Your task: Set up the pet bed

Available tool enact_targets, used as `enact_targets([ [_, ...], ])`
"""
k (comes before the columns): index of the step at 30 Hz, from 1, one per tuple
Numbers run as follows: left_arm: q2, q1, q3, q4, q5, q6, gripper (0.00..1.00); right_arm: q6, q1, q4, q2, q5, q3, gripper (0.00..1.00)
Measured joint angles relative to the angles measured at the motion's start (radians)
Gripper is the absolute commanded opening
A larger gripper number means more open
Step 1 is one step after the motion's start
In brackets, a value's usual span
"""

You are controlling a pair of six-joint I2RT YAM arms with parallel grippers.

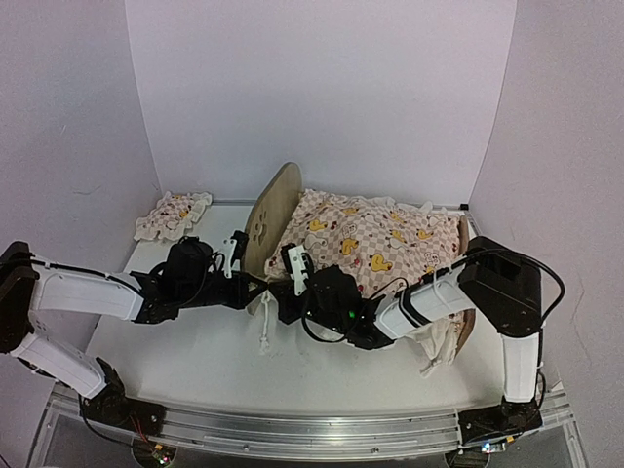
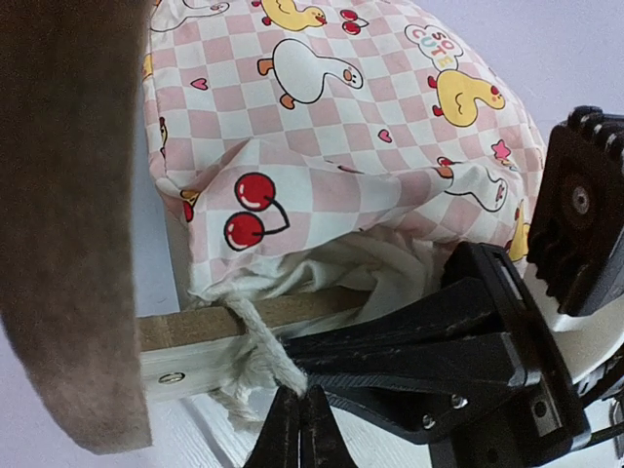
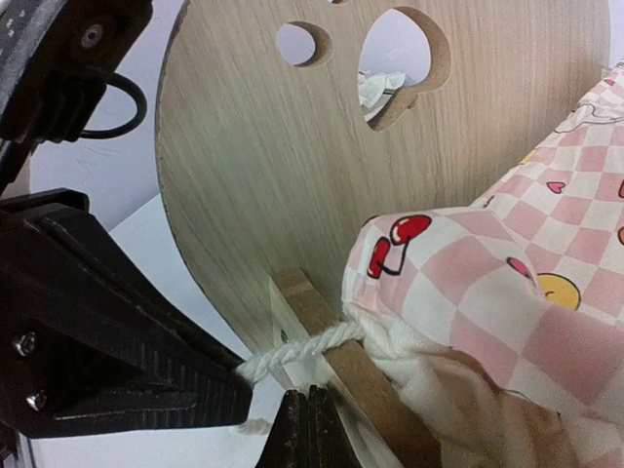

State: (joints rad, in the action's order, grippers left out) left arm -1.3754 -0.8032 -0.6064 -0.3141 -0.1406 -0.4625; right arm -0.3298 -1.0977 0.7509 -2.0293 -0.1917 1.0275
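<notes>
Nearest the arms, the left gripper [image 2: 300, 429] is pinched tight on a white twisted cord [image 2: 255, 341]. The right gripper [image 3: 308, 429] is closed just beside it, though whether it grips anything cannot be told. Both meet at the low side rail of the pet bed [image 1: 268, 219], which stands mid-table [image 1: 195, 351]; its pale wooden headboard with a paw-print cutout is upright, and its base is buried under a pink checkered duck-and-cherry cover [image 1: 375, 239] printed "SO CUTE", while a small matching pillow [image 1: 174, 214] lies at the far left.
</notes>
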Motion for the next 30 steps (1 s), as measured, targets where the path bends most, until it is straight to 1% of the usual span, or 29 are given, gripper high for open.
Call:
enact_targets([
  [8,0.026,0.019,0.018,0.0,-0.042,-0.035,0.0,-0.005,0.024,0.098,-0.07,0.108,0.041,0.0],
  [15,0.026,0.026,0.02,0.001,-0.045,-0.055,0.0,-0.051,0.082,0.201,-0.137,0.304,0.068,0.0],
  [16,0.026,0.026,0.021,0.001,-0.046,-0.056,0.01,-0.06,0.09,0.213,-0.145,0.333,0.07,0.0],
  [17,0.026,0.026,0.022,0.0,-0.05,-0.059,0.07,-0.066,0.096,0.224,-0.15,0.359,0.07,0.0],
  [19,0.03,0.026,0.027,0.0,-0.058,-0.061,0.25,-0.074,0.105,0.235,-0.157,0.399,0.07,0.0],
  [20,0.035,0.026,0.031,0.0,-0.063,-0.06,0.32,-0.076,0.109,0.24,-0.16,0.418,0.071,0.0],
  [21,0.043,0.026,0.037,0.0,-0.07,-0.068,0.38,-0.079,0.112,0.247,-0.164,0.436,0.073,0.0],
  [24,0.085,0.028,0.062,0.003,-0.079,-0.093,0.46,-0.083,0.121,0.259,-0.173,0.475,0.08,0.0],
  [28,0.185,0.061,0.113,0.005,-0.09,-0.14,0.56,-0.083,0.128,0.271,-0.179,0.507,0.081,0.0],
  [30,0.232,0.087,0.129,0.018,-0.092,-0.177,0.57,-0.083,0.13,0.272,-0.18,0.517,0.084,0.0],
])
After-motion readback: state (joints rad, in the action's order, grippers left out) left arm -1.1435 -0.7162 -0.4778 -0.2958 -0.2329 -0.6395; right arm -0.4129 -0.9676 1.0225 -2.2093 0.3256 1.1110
